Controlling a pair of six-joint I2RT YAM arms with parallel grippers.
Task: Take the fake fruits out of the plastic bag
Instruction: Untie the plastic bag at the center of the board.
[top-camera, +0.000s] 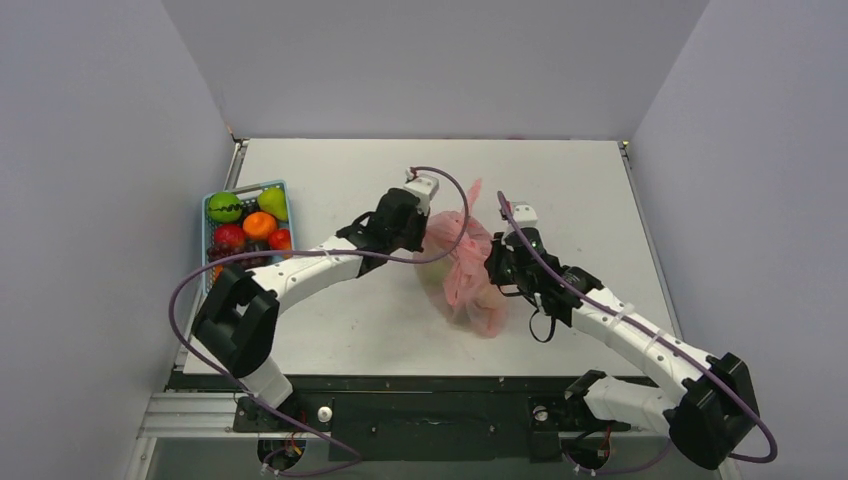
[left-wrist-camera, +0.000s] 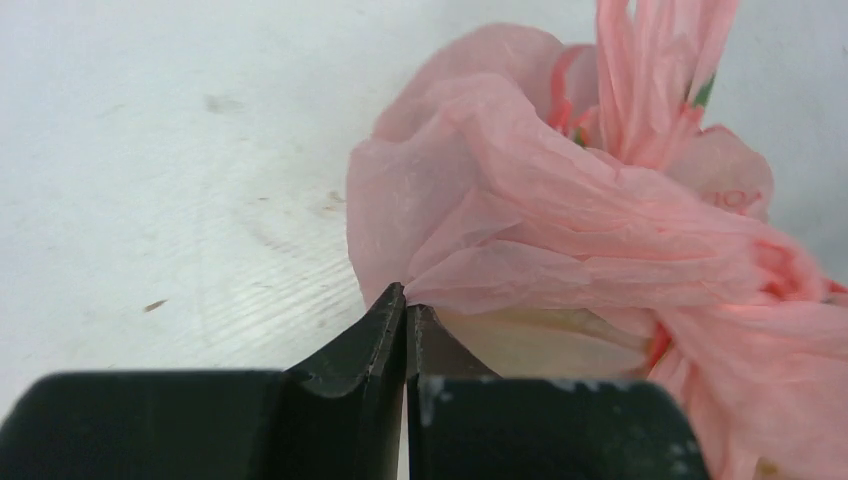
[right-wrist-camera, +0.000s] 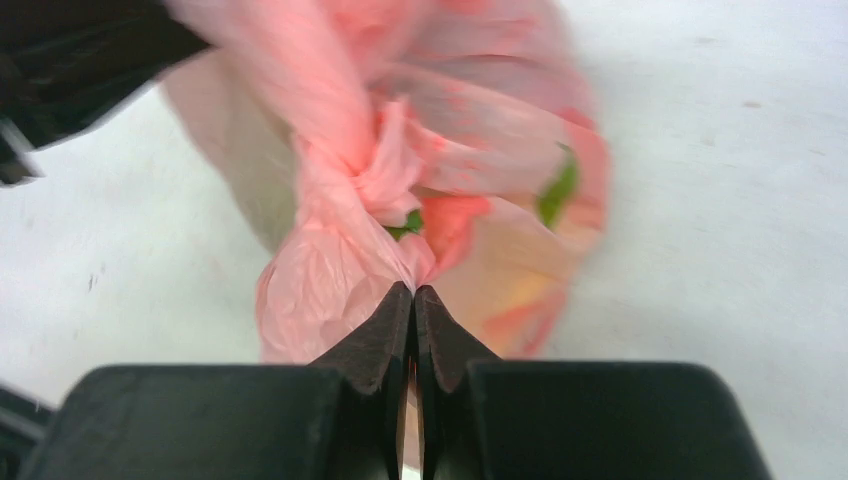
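Note:
The pink plastic bag (top-camera: 462, 270) lies mid-table, its handles knotted on top. My left gripper (top-camera: 424, 248) sits at its left side. In the left wrist view that gripper (left-wrist-camera: 407, 300) is shut, with a fold of the bag (left-wrist-camera: 560, 230) pinched at its tips. My right gripper (top-camera: 493, 268) is at the bag's right side. The right wrist view shows it (right-wrist-camera: 413, 295) shut on the film just below the knot (right-wrist-camera: 385, 185). The fake fruits are inside the bag, showing only as pale yellow (left-wrist-camera: 545, 345) and orange-yellow (right-wrist-camera: 510, 295) shapes through the film.
A light-blue slatted basket (top-camera: 245, 188) stands at the table's left edge, holding a green ball with a dark zigzag (top-camera: 224, 207) and several other fruits. Grey walls close in the table on the left, right and back.

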